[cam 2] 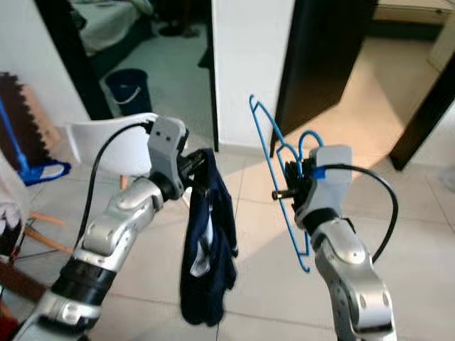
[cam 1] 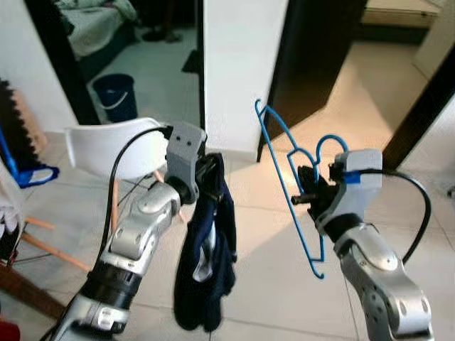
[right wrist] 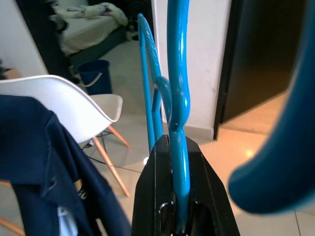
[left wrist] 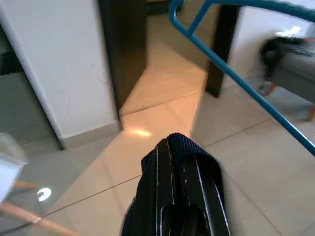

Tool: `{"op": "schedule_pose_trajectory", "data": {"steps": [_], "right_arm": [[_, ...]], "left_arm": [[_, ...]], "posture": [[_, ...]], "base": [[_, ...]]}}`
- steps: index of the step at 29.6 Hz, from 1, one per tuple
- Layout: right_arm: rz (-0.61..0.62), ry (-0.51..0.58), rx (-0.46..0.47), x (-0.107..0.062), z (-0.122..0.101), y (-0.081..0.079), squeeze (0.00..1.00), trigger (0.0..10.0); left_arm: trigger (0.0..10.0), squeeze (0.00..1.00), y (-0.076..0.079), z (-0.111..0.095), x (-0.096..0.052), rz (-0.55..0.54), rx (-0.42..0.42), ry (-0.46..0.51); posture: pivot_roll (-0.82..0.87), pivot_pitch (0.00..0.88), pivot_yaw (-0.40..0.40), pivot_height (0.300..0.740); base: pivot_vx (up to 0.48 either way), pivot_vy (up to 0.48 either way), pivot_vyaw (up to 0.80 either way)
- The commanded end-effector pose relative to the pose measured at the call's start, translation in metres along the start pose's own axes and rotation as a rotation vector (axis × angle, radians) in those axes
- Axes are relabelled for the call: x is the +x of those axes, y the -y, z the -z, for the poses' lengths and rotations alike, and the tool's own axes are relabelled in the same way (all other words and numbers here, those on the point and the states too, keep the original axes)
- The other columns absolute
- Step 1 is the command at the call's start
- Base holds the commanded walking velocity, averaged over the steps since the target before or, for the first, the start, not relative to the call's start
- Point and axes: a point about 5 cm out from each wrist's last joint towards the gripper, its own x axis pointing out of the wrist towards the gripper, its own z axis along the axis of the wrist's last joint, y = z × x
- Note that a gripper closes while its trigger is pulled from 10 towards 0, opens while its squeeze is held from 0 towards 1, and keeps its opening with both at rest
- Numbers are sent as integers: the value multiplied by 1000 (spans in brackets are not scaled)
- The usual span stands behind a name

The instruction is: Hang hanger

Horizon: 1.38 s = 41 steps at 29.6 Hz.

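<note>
Right gripper point(cam 1: 307, 190) clamps a blue hanger point(cam 1: 279, 151) upright; left gripper point(cam 1: 210, 170) pinches dark garment point(cam 1: 206, 263) (hanging free). Open tiled floor point(cam 1: 277, 284) beneath; white chair point(cam 1: 106, 145) behind.

Hangers: one blue hanger point(cam 1: 284, 170) | Garments: one dark navy garment point(cam 1: 207, 256) | Grippers: two, left gripper point(cam 1: 206, 174) and right gripper point(cam 1: 307, 190) | Chairs: one white chair point(cam 1: 106, 145) | Buckets: one blue bucket point(cam 1: 116, 96)
</note>
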Motion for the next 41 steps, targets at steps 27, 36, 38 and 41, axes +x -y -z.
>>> {"op": "schedule_pose_trajectory", "data": {"steps": [27, 36, 38, 41], "right_arm": [[41, -107, -57, -30, 28, 26, 0, 10000], [64, -174, -57, -45, 48, 41, 0, 10000], [8, -160, -47, -45, 43, 37, 0, 10000], [-68, -148, -42, -48, 35, 33, 0, 10000]], "left_arm": [[10000, 0, -26, 29, -23, -219, 94, -67], [10000, 0, -35, 65, -49, -297, 39, -164], [10000, 0, -38, 60, -46, -310, 30, -154], [10000, 0, -43, 51, -41, -329, 10, -126]], "posture": [[-38, 141, 15, 740], [-32, 145, 7, 740], [-32, 145, 7, 740], [-35, 143, 7, 740]], "base": [[0, 0, -779], [0, 0, -781], [0, 0, -778], [0, 0, -775]]}}
